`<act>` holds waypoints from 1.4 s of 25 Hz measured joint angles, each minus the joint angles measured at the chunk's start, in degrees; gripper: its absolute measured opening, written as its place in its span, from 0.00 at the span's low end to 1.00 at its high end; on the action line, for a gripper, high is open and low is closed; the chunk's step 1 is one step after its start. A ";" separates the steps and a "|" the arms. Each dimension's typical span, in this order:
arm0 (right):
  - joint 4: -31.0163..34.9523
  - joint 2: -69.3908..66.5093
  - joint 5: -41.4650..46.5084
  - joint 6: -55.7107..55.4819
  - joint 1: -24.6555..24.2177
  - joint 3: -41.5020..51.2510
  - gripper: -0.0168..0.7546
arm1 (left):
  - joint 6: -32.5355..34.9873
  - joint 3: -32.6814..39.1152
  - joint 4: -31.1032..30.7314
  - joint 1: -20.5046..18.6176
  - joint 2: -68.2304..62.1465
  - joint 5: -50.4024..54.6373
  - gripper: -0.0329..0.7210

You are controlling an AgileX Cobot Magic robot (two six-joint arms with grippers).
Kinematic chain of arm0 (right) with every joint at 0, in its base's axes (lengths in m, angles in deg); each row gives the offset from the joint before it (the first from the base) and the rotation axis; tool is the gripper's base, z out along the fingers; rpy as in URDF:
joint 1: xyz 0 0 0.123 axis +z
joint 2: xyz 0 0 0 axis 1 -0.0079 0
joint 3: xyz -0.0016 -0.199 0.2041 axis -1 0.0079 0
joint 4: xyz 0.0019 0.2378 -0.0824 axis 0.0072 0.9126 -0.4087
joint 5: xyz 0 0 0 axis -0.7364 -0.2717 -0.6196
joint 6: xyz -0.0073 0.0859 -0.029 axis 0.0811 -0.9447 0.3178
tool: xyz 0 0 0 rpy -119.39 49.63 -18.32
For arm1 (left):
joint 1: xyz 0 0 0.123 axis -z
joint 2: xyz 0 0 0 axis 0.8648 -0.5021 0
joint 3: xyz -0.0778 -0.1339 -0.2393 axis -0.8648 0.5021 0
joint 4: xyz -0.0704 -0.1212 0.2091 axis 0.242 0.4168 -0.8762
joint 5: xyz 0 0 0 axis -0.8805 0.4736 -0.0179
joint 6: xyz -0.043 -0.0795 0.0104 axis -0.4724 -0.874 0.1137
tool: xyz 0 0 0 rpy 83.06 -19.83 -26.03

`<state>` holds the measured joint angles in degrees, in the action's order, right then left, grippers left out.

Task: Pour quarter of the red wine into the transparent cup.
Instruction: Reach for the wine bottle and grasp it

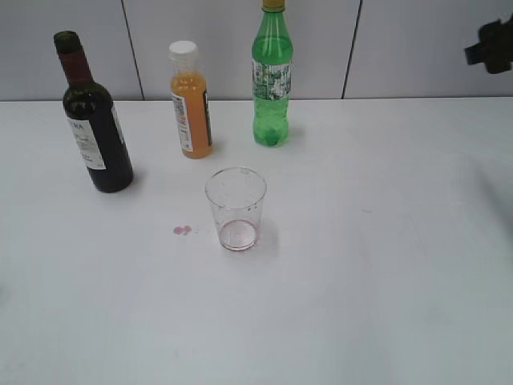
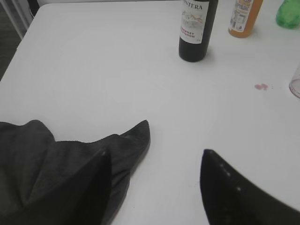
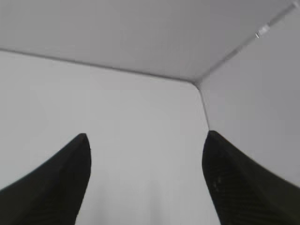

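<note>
White tabletop point(image 1: 385, 305) fills most of your exterior view, meeting a pale grey panelled wall along the top. Three bottles stand in a loose row near that far edge: the dark wine bottle point(image 1: 92, 120) at upper left, an orange juice bottle point(image 1: 191, 104) beside it, and a green soda bottle point(image 1: 272, 76) at top centre. The transparent cup point(image 1: 236, 208) stands upright at the middle of the frame, apart from all the bottles, with a faint reddish film at its base. Two small red drops point(image 1: 183, 230) mark the table just left of the cup. The whole lower half and right side of the table lie open.

In your left wrist view, the table's left edge runs down the upper left corner. A dark grey cloth point(image 2: 61, 159) lies crumpled at lower left. The left gripper point(image 2: 154, 187) has its fingers spread well apart with nothing between them, one finger over the cloth; it does not touch.

In your right wrist view, the right gripper point(image 3: 145, 183) faces a bare corner of the table, fingers wide apart and empty. A dark piece of its arm point(image 1: 493, 44) shows at the exterior view's upper right.
</note>
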<state>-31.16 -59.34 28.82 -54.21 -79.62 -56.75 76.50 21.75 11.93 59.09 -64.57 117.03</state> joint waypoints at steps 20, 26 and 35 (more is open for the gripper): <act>79.91 5.73 47.45 64.64 -15.12 -17.22 0.79 | 0.00 0.00 0.05 0.00 0.00 0.00 0.65; 80.68 21.22 47.91 65.66 -15.12 -0.38 0.79 | 0.00 0.00 0.05 0.00 0.00 0.00 0.65; 80.70 41.85 45.67 66.18 -15.12 21.13 0.78 | 0.00 0.00 0.05 0.00 0.00 0.00 0.65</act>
<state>49.53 -17.49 74.49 11.97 -94.73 -35.62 76.50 21.75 11.99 59.09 -64.57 117.03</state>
